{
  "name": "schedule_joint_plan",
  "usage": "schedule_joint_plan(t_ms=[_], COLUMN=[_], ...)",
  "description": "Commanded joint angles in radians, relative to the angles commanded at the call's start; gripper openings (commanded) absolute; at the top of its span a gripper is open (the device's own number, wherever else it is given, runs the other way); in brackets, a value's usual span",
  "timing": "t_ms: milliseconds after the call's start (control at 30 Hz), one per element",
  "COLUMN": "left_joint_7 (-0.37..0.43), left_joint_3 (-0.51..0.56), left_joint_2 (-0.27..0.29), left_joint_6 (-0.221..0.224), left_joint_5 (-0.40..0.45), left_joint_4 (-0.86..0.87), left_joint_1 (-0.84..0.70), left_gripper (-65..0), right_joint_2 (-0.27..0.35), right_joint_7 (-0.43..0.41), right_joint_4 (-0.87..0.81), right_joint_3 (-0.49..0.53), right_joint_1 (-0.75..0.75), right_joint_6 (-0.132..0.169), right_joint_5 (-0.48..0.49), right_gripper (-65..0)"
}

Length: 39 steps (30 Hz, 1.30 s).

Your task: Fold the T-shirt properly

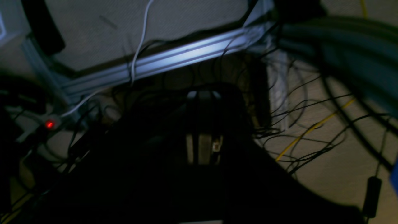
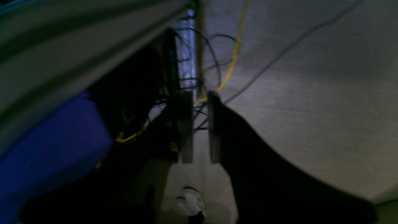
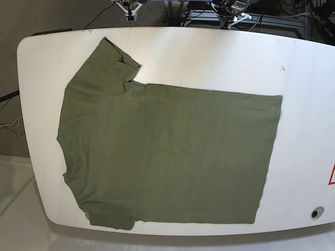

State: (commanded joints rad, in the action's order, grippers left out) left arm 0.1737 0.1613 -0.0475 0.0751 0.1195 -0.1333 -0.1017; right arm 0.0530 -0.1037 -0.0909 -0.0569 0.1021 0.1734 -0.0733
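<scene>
shirt laid flat, arms parked off the table

left wrist view: nearest the lens sits the left end effector point(image 1: 203, 146), dark and blurred; i cannot tell whether its fingers are spread or pressed together. behind it lie tangled black cables point(image 1: 298, 118), a yellow cable point(image 1: 314, 127), a pale metal rail point(image 1: 186, 56) and a small red light point(image 1: 49, 124). no cloth shows here.

right wrist view: the right end effector point(image 2: 199, 127) fills the foreground, its two flat fingers point(image 2: 186, 124) standing a little apart with nothing between them. beyond them is grey floor point(image 2: 311, 93), and a blue shape point(image 2: 53, 146) at one side.

base view: the t-shirt point(image 3: 167, 157) lies spread flat on the white table point(image 3: 303, 63), collar end toward this view's left, hem toward its right, one sleeve point(image 3: 107, 65) reaching the far edge and the other at the near edge. neither arm appears over the table.

judging from this, folding has not begun. the next move calls for both arms to come over the table and take hold of an edge or sleeve of the cloth.
</scene>
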Motion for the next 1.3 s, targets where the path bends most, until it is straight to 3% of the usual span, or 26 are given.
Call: schedule_joint_plan(t_ms=[1000, 1133, 1200, 1267, 1300], left_joint_7=[-0.002, -0.01, -0.014, -0.011, -0.012], left_joint_3=[0.003, 0.002, 0.002, 0.006, 0.006], left_joint_2=[0.001, 0.001, 0.0, 0.002, 0.001], left_joint_6=[-0.011, -0.061, -0.105, -0.193, -0.205], left_joint_5=[0.004, 0.001, 0.0, -0.003, -0.004], left_joint_4=[0.013, 0.013, 0.013, 0.017, 0.016], left_joint_1=[0.006, 0.005, 0.006, 0.002, 0.001], left_gripper=[-65.0, -65.0, -65.0, -64.8, -64.8], right_joint_2=[0.003, 0.003, 0.003, 0.004, 0.004], right_joint_7=[0.005, 0.007, 0.008, 0.003, 0.003], right_joint_4=[-0.002, -0.001, 0.0, -0.001, -0.002], right_joint_3=[-0.006, -0.008, -0.008, -0.005, -0.005], right_joint_1=[-0.001, -0.001, 0.0, 0.006, 0.006], right_joint_6=[-0.007, -0.006, -0.006, -0.001, -0.001], right_joint_5=[-0.003, -0.004, -0.005, -0.004, -0.004], right_gripper=[-57.4, -57.4, -57.4, -57.1, -57.1])
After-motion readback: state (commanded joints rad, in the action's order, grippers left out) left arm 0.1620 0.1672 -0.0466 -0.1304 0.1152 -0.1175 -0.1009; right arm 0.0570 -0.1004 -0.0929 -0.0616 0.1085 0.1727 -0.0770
